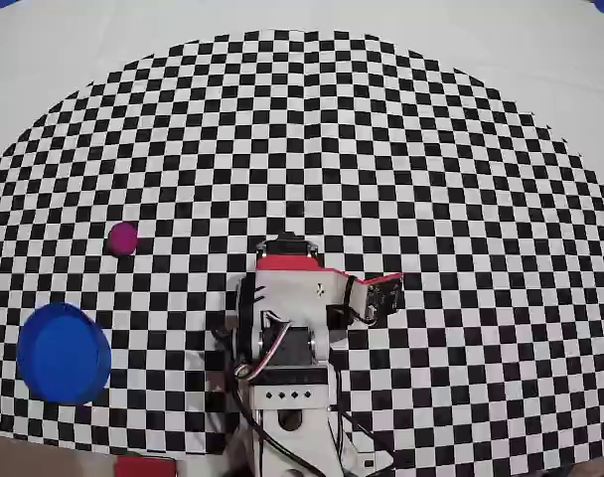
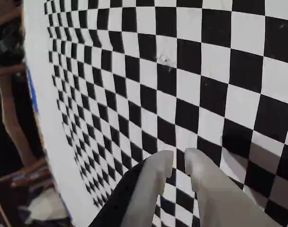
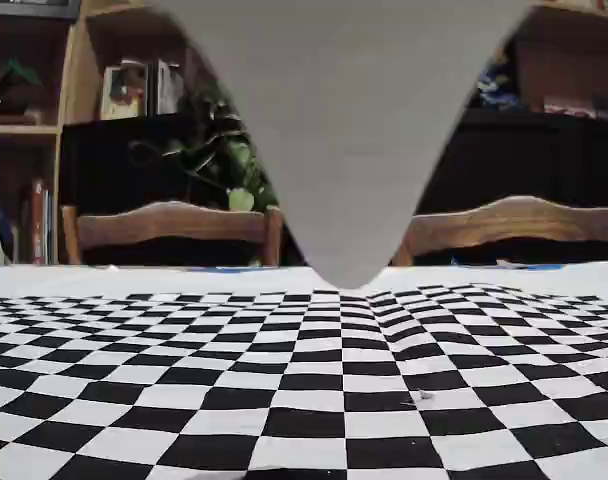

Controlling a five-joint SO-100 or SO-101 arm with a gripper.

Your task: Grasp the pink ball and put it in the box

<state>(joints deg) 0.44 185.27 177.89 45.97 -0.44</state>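
Pale fingers of the end effector (image 2: 178,163) fill the bottom of the wrist view, nearly closed with only a thin slit between the tips and nothing held, hanging over bare checkered cloth (image 2: 191,71). Going left to right in the overhead view, the box (image 1: 63,352) sits at the far left near the cloth's lower edge, the pink ball (image 1: 122,238) lies just up and to the right of it on the tabletop, apart from the box, and the arm (image 1: 287,318) is folded at centre with its end effector pointed straight ahead, away from both. The main risk I see is the approach: the wrist camera does not show the ball at all, so a swing left could arrive off-target, and a smooth round ball would likely roll if a fingertip clips it. The fingers also need to spread first, or they will simply push it away. The fixed view shows neither ball nor box.
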